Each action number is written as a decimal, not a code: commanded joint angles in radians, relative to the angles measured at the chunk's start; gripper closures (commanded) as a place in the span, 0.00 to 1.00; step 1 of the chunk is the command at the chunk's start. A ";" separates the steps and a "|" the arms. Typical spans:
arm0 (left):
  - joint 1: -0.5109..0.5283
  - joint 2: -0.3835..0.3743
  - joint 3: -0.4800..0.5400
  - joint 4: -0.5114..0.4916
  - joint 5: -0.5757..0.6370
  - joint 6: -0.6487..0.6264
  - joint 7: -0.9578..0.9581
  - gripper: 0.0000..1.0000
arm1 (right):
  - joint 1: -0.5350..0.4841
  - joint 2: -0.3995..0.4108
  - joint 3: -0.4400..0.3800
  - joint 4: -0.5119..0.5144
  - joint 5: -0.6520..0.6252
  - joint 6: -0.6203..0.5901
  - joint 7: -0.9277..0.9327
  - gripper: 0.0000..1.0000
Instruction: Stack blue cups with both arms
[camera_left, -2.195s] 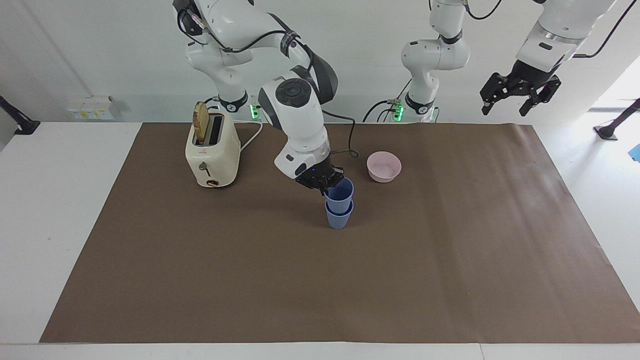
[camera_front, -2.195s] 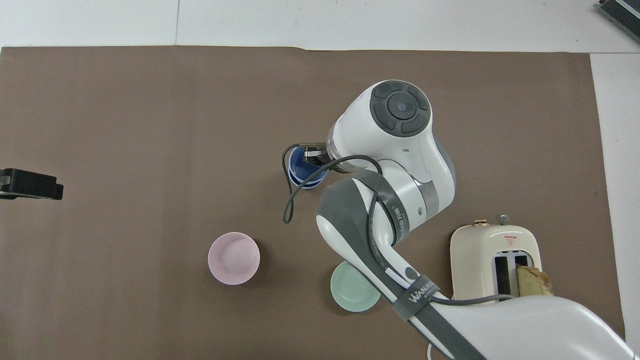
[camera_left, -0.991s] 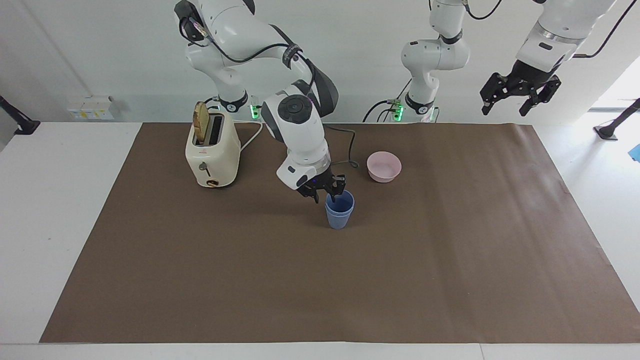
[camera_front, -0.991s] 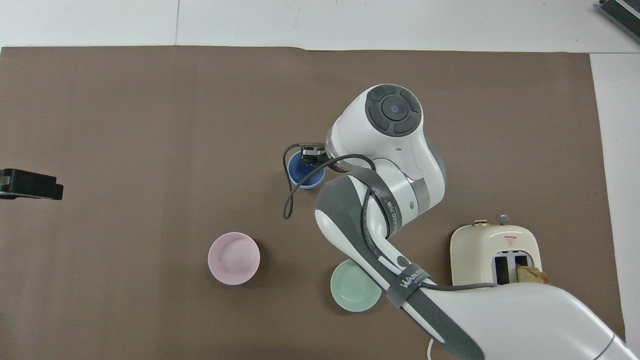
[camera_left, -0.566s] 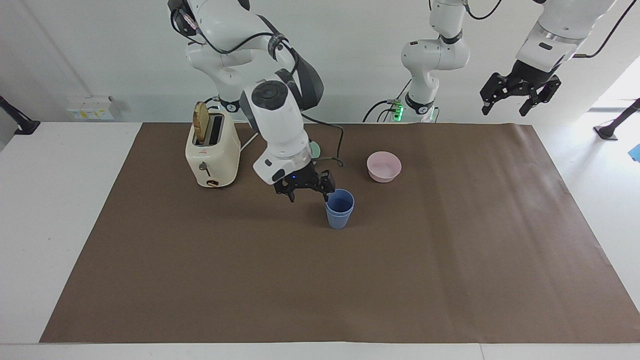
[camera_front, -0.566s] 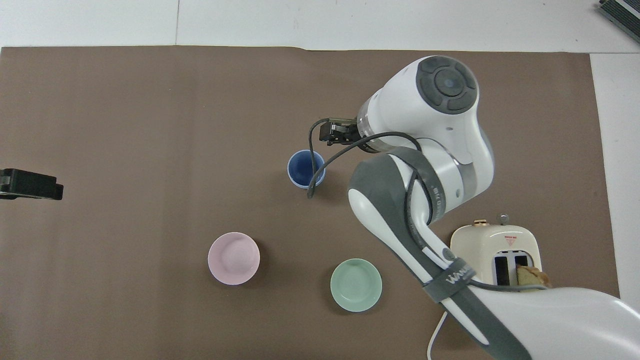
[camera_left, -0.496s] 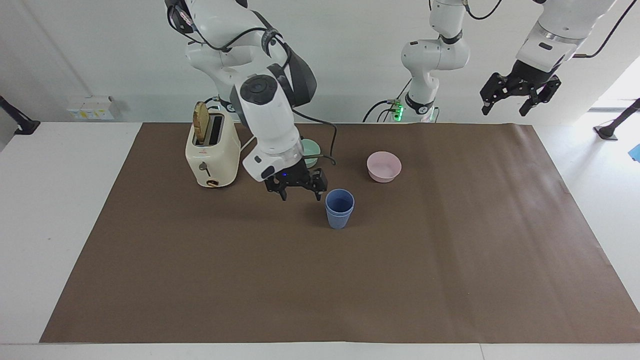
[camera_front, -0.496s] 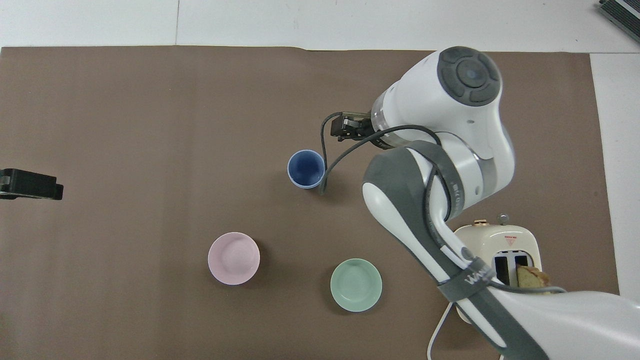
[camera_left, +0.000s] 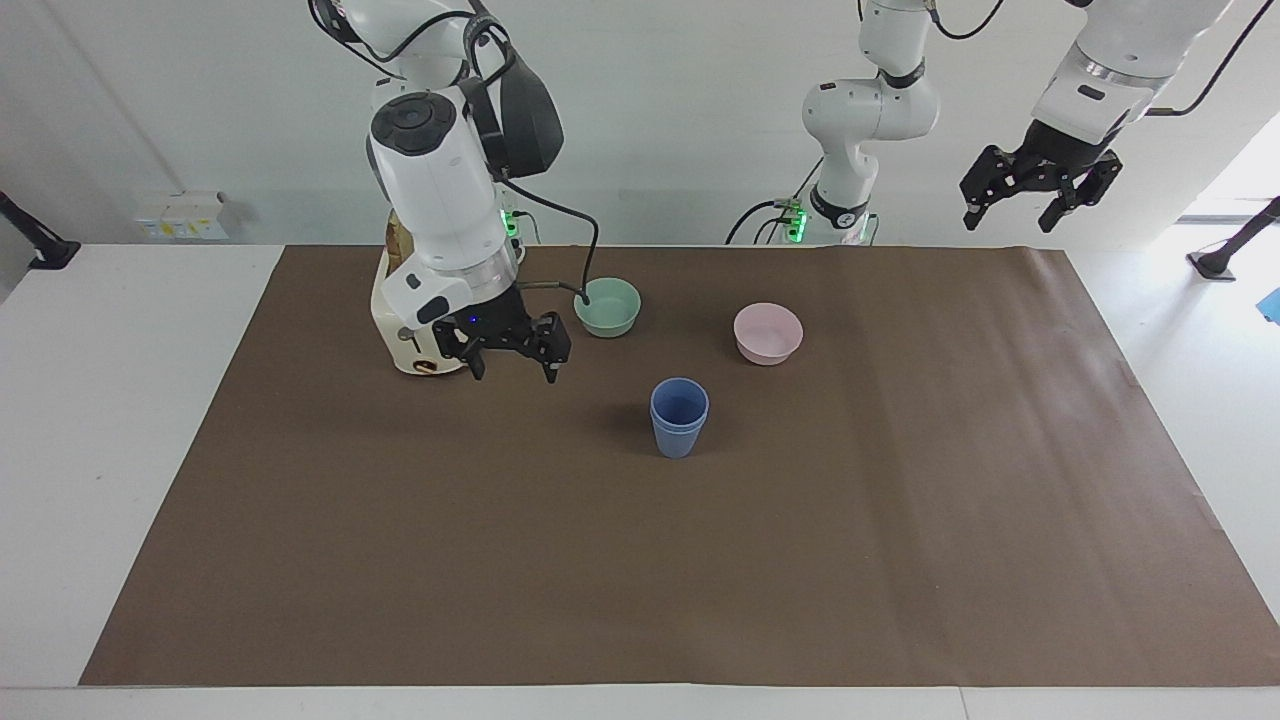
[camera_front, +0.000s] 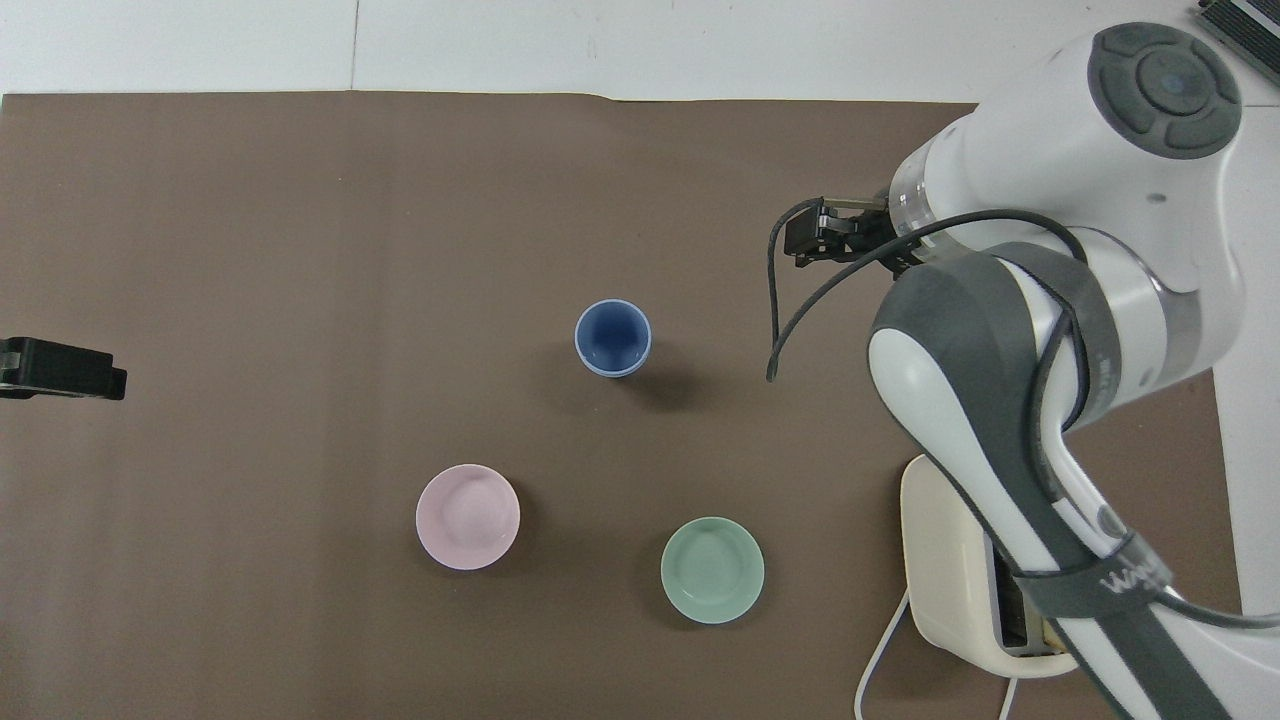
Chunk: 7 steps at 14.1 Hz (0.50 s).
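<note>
- The blue cups (camera_left: 679, 417) (camera_front: 612, 338) stand upright on the brown mat (camera_left: 640, 560) (camera_front: 250, 250), one cup pushed inside the other, so that two rims show one above the other in the facing view.
- The stack is farther from the robots than the pink bowl (camera_left: 767, 332) (camera_front: 467, 516) and the green bowl (camera_left: 607, 306) (camera_front: 712, 569), and it touches neither of them.
- No claw touches the stack. The right gripper (camera_left: 509, 358) (camera_front: 830, 233) hangs over the bare mat, well apart from the cups, toward the right arm's end of the table.
- Its two fingers point down and are spread apart, and nothing is between them.
- The right arm's forearm stands almost vertical above this gripper, with the grey round joint cap on top. It hides part of the cream toaster (camera_left: 400, 330) (camera_front: 945, 580), which stands just beside the gripper.
- A black cable (camera_left: 575, 225) (camera_front: 800, 300) hangs in a loop from the wrist.
- The left gripper (camera_left: 1036, 200) waits high in the air at the left arm's end of the table, over the mat's edge. Its fingers are spread and it holds nothing.
</note>
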 joint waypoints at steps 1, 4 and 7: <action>0.010 -0.007 -0.006 0.010 0.006 -0.021 0.005 0.00 | -0.021 -0.043 -0.005 -0.003 -0.031 -0.062 -0.077 0.00; 0.009 -0.007 -0.006 0.010 0.006 -0.021 0.005 0.00 | -0.038 -0.087 -0.054 0.014 -0.034 -0.124 -0.174 0.00; 0.010 -0.007 -0.006 0.010 0.006 -0.021 0.005 0.00 | -0.064 -0.159 -0.083 0.031 -0.034 -0.192 -0.257 0.00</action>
